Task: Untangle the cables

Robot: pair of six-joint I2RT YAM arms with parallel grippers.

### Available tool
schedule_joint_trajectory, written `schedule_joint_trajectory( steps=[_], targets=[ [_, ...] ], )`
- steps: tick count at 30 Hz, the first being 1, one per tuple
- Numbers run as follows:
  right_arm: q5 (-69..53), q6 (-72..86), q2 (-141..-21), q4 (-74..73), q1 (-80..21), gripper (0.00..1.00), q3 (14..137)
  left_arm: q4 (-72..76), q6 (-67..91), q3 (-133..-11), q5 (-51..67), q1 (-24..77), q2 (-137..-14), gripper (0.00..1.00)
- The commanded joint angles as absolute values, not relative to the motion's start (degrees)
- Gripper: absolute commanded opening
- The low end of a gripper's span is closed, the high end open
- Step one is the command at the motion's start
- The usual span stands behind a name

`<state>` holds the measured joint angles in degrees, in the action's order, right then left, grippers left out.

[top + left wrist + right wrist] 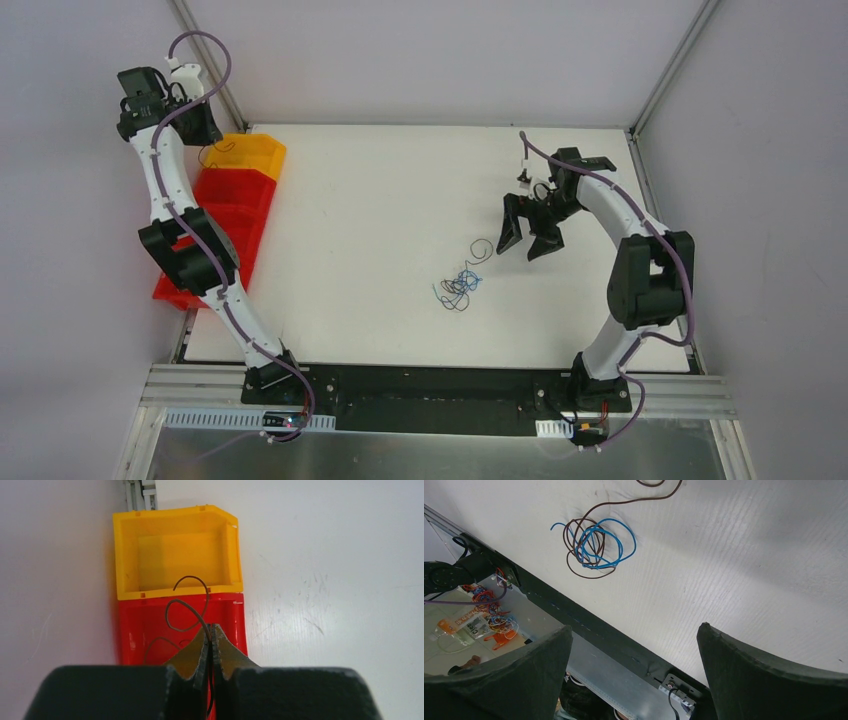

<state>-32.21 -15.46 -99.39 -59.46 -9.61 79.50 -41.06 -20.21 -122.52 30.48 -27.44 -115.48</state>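
The tangle of cables [460, 287] lies on the table [350, 200], its blue and dark loops knotted together. Just beyond it to the right hangs the right gripper [523, 250], spread wide and empty. Far left of the tangle, the left gripper [211, 630] pinches one dark wire [187, 615] over the red bin [132, 625].

The thin cable [190, 577] goes between the left end effector's [211, 629] tight fingers, so its lower part is hidden. A brown cable [644, 500] runs off the right wrist view's top.

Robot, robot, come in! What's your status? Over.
Left tool shut on one curly wire, over the red bin. Right tool open, near the tangle. Nothing blocking.
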Motion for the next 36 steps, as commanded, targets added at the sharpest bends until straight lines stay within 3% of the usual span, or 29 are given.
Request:
schedule_joint_trajectory(
  steps=[1, 8, 15, 23, 25, 30, 34, 36],
  targets=[
    [-32.64, -15.38, -100.06, -61.57, -10.08, 0.99, 81.4, -36.71, -23.4, -120.54, 27.76, -28.0, -114.85, 0.0],
    [-32.58, -15.53, -100.81, -61.61, -10.27, 0.99, 81.41, -36.23, -25.72, -115.23, 28.55, -28.11, -113.72, 0.04],
    [-32.1, -15.9, -100.72, -61.78, -10.21, 0.99, 81.39, -36.18, -31.35, -109.97, 28.12, -28.12, -111.26, 0.0],
    [-32.51, -15.83, -101.37, -62.02, -10.32, 0.99, 82.12, -36.3, -38.31, -108.77, 18.44, -28.2, -112.55, 0.11],
    [-32.63, -15.83, -101.71, -62.17, -10.42, 0.99, 82.39, -36.34, -37.65, -109.2, 16.59, -28.21, -112.93, 0.2],
    [-32.63, -15.81, -101.72, -62.25, -10.67, 0.99, 82.76, -36.91, -34.13, -108.46, 20.14, -28.08, -109.75, 0.64],
    [-31.66, -16.63, -100.13, -63.26, -10.63, 1.0, 83.11, -37.68, -32.87, -106.11, 22.36, -25.89, -103.6, 0.94],
    [-30.35, -17.25, -97.93, -63.72, -10.7, 0.99, 83.02, -37.87, -33.09, -104.1, 22.33, -23.71, -99.5, 0.99]
  ],
)
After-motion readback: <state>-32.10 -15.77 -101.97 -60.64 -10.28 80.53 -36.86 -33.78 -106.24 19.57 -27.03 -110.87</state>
